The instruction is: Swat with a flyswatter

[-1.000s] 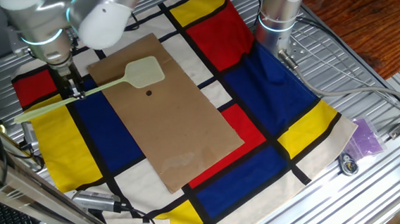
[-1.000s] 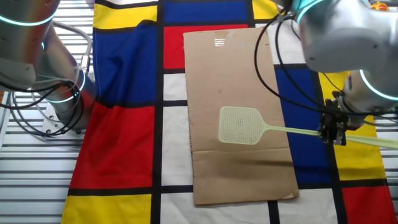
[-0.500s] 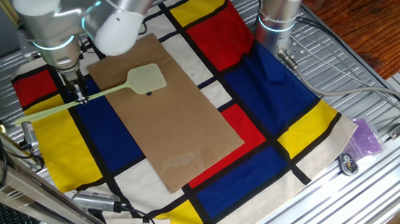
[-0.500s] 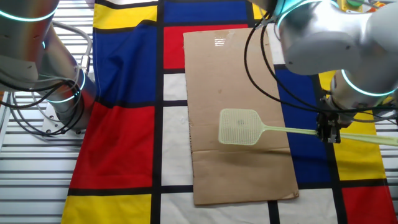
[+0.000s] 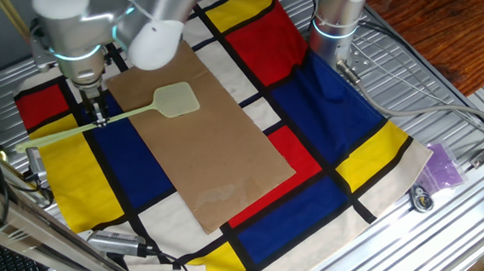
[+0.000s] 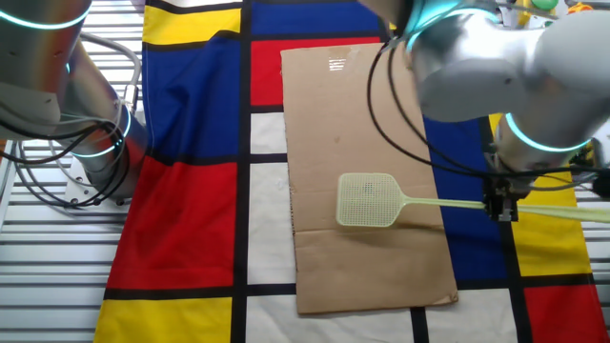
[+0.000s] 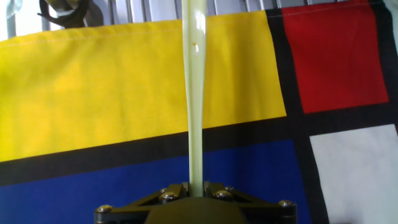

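The pale yellow-green flyswatter (image 5: 175, 99) lies with its mesh head flat on the brown sheet (image 5: 217, 146) in one fixed view. Its long handle runs left to my gripper (image 5: 100, 118), which is shut on it. In the other fixed view the mesh head (image 6: 368, 200) rests low on the sheet and the handle reaches right to my gripper (image 6: 502, 205). In the hand view the handle (image 7: 195, 93) runs straight up from between my jaws over the yellow and blue cloth. The black spot on the sheet is hidden.
A colour-block cloth (image 5: 335, 120) covers the table. A second arm's base (image 5: 337, 22) stands at the back right, also seen in the other fixed view (image 6: 86, 143). A purple item (image 5: 442, 166) and a small round part (image 5: 421, 198) lie off the cloth's right edge.
The swatter's head has come down from above the sheet onto it, over the black spot. My gripper has moved slightly lower and toward the sheet, still holding the handle.
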`<state>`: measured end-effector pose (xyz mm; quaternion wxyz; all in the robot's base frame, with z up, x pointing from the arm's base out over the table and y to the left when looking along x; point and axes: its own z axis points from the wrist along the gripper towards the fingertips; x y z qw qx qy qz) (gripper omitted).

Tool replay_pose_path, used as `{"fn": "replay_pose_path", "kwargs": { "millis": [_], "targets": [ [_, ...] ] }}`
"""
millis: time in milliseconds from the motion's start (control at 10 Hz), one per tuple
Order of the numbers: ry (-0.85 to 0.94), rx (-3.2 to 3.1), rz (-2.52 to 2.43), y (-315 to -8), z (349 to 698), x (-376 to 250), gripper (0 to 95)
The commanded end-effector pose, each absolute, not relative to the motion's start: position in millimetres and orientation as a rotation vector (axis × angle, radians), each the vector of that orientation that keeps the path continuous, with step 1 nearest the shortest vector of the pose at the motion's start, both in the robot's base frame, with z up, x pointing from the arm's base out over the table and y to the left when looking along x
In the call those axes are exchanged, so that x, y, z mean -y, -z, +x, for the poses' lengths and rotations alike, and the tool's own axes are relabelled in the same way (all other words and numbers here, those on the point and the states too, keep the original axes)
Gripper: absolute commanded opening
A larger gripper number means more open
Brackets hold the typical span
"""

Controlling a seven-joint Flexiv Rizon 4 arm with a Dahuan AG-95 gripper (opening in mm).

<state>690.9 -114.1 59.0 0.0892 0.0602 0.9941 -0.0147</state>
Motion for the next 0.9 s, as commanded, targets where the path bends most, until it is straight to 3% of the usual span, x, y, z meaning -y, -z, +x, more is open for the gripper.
{"fn": "replay_pose_path", "kwargs": {
  "millis": [100, 900],
  "targets": [
    [0.041, -2.902, 0.175, -54.2, 691.8, 115.3, 0.0],
    [0.037, -2.895, 0.158, -55.2, 693.8, 113.6, 0.0]
  ]
}}
